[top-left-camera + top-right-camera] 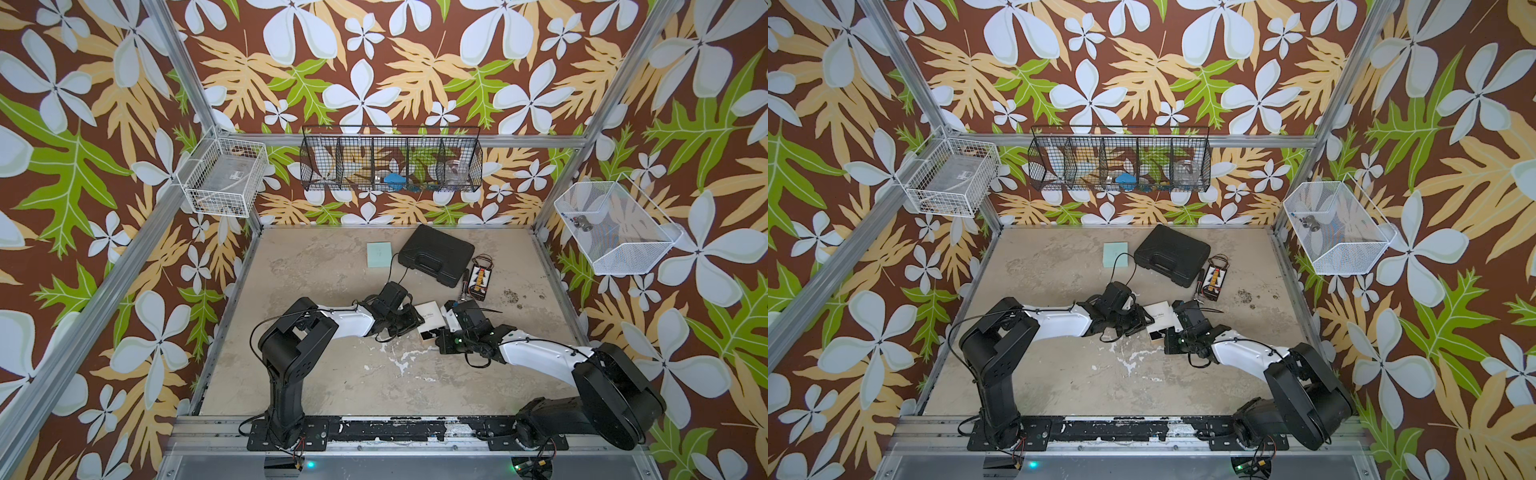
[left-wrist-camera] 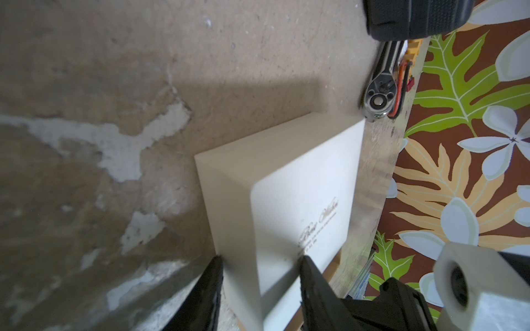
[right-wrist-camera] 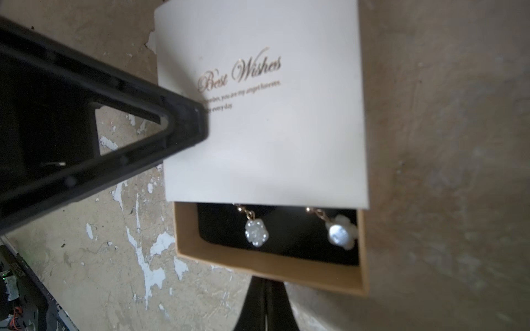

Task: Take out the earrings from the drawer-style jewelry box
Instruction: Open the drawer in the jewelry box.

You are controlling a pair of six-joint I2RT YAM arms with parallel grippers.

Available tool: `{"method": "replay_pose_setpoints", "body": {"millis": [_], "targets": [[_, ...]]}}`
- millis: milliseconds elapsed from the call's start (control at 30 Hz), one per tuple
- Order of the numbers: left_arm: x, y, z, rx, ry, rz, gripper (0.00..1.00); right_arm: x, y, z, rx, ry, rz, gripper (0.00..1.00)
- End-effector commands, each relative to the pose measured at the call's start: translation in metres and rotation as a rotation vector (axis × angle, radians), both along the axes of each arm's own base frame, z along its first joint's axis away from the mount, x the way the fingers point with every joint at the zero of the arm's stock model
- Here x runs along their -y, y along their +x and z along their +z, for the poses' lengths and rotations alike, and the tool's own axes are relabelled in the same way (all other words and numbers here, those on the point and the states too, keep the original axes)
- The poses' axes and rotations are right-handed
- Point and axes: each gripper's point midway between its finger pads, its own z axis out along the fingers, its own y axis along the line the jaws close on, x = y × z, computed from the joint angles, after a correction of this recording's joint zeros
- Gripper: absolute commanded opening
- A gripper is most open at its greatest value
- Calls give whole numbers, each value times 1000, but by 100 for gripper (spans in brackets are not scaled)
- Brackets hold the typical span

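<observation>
Well, at the far left of a top view the white wire basket (image 1: 224, 178) on the frame holds something clear and flat that I cannot make out. Further right, at the upper centre, the black mesh basket (image 1: 390, 162) has five compartments. A blue thing (image 1: 394, 179) sits in the middle one and a clear jar (image 1: 455, 170) in the rightmost; the rest is too blurred to name.

Below it, on the table (image 1: 316, 374), my left gripper (image 1: 415, 323) is clamped on the white sleeve (image 1: 430, 313) of the jewelry box (image 1: 1158, 318). In the left wrist view one of my fingertips (image 2: 213, 275) sits at the foot of the sleeve's side wall and the other on its printed top. The bottom edge of that frame cuts the sleeve off.

In the lower centre of the right wrist view the brown drawer (image 3: 266, 269) stands partly out of the sleeve. The earrings (image 3: 256, 233) lie inside it on the black lining (image 3: 289, 238), two pearly flower drops side by side. Their gold hooks run under the sleeve and are hidden. In both top views they are too small to see.

My right gripper (image 3: 265, 282) is closed, fingers pressed together, tips at the drawer's front wall. Whether they pinch that wall I cannot tell.

At the far right of a top view the white mesh basket (image 1: 615, 228) holds a small metal piece (image 1: 582, 224).
</observation>
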Motion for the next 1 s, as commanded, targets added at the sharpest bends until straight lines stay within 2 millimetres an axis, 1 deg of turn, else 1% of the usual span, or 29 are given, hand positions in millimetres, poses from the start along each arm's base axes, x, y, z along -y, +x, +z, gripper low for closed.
{"method": "replay_pose_setpoints", "body": {"millis": [0,267,400,567,700,733,767,867,933,967], "targets": [[-12,-3,-13,-30,60,31,45,4,-11,-4,-41,-19,-6,0],[-12,-5,-15,-39,55,35,44,12,-26,-7,-56,-35,-20,0],[-11,-6,-15,-38,49,33,44,13,-32,-11,-72,-31,-19,0],[-8,-5,-10,-25,38,24,44,12,-33,-8,-70,-40,-23,0],[-5,-4,1,3,27,10,47,21,-28,7,-30,-80,-43,25],[-5,-3,4,8,25,10,49,23,-27,14,-13,-87,-46,31],[-6,-3,6,12,25,9,50,25,-27,20,-2,-94,-47,33],[-9,-5,13,19,25,11,54,31,-25,40,31,-124,-47,33],[-10,-7,18,27,18,5,55,33,-20,57,79,-153,-41,30],[-10,-8,21,33,13,0,55,34,-18,62,93,-170,-37,30]]}}
